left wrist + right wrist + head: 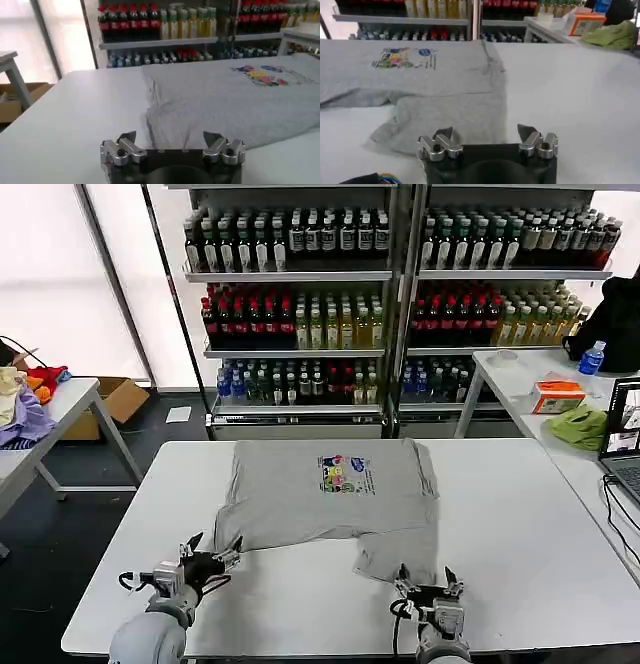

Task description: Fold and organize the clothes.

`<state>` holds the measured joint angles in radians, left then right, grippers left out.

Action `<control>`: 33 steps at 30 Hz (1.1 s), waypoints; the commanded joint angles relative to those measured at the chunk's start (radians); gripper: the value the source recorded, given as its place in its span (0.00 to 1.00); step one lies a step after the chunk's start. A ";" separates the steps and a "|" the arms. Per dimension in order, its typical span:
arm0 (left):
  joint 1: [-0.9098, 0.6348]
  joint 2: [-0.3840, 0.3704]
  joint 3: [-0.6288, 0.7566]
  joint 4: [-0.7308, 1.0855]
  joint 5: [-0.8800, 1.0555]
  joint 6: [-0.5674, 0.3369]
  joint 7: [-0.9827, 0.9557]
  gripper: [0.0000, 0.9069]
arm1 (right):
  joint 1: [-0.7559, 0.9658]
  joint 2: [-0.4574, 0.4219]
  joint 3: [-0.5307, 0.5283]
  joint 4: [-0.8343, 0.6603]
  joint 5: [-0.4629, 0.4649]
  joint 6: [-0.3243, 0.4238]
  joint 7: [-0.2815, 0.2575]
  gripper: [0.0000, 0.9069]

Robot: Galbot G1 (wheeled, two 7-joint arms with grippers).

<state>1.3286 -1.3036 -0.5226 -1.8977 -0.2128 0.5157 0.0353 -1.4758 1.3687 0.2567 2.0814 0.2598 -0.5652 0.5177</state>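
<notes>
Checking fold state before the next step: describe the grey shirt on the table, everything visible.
The grey shirt is a light grey, soft-looking knit with a small multicoloured chest print. It lies flat, print up, mid-table on the white table, partly folded: the sides look turned in and a narrower flap reaches toward the robot on its right side. The left gripper, open, sits at the near-left edge; the right gripper, open, sits at the flap's near edge. Neither holds the fabric.

Shirt (240,100) wholly within the head view; chest print (345,474) too small to read.
</notes>
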 commanded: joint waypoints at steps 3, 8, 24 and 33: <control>0.004 0.001 0.011 0.010 -0.011 0.004 0.000 0.21 | 0.004 0.007 -0.006 -0.007 -0.001 -0.010 0.003 0.26; 0.015 -0.007 0.027 0.017 -0.003 0.001 -0.005 0.03 | -0.020 0.004 -0.005 -0.020 -0.001 0.005 -0.006 0.00; 0.059 -0.030 0.025 -0.017 0.009 -0.005 -0.012 0.01 | -0.040 -0.006 -0.009 -0.006 -0.010 0.031 -0.016 0.00; 0.089 -0.046 0.025 -0.115 0.041 -0.055 -0.013 0.01 | -0.064 -0.024 0.036 0.073 -0.002 0.113 -0.064 0.00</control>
<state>1.4151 -1.3518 -0.5014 -1.9706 -0.1862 0.4841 0.0240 -1.5436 1.3418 0.2956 2.1551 0.2470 -0.4708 0.4550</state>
